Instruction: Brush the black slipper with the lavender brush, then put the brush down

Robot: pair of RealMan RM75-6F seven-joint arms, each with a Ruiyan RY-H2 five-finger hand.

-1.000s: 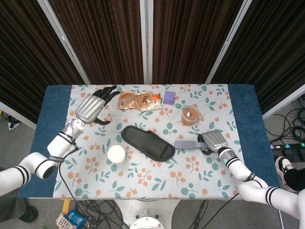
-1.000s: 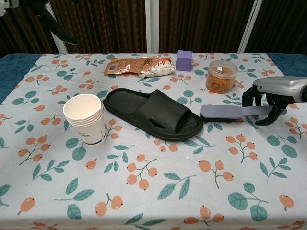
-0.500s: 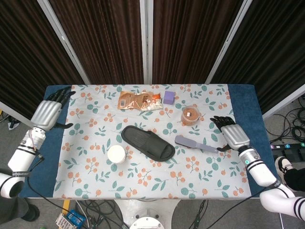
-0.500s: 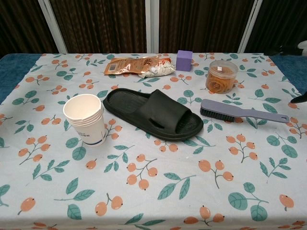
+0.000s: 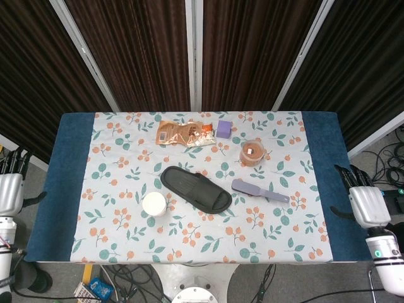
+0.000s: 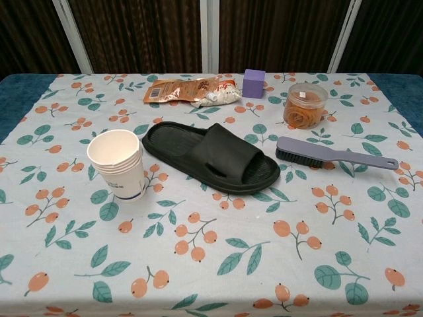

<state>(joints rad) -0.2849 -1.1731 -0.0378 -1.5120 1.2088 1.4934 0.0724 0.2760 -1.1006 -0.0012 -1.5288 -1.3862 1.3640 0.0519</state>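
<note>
The black slipper (image 5: 196, 189) (image 6: 211, 156) lies flat at the middle of the table. Just to its right the lavender brush (image 5: 259, 190) (image 6: 334, 155) lies on the cloth, bristles down, with nothing touching it. My left hand (image 5: 10, 189) hangs off the table's left side, fingers apart and empty. Beyond the table's right edge is my right hand (image 5: 367, 203), also spread with nothing in it. Neither hand shows in the chest view.
A stack of white paper cups (image 5: 154, 204) (image 6: 118, 164) stands left of the slipper. At the back lie a snack packet (image 5: 184, 134) (image 6: 191, 90), a purple cube (image 5: 223, 129) (image 6: 254, 84) and a clear tub (image 5: 252, 153) (image 6: 305, 105) of orange bands.
My right hand let go of the brush and drew back off the table's right side. My left hand withdrew from above the table to its left side.
</note>
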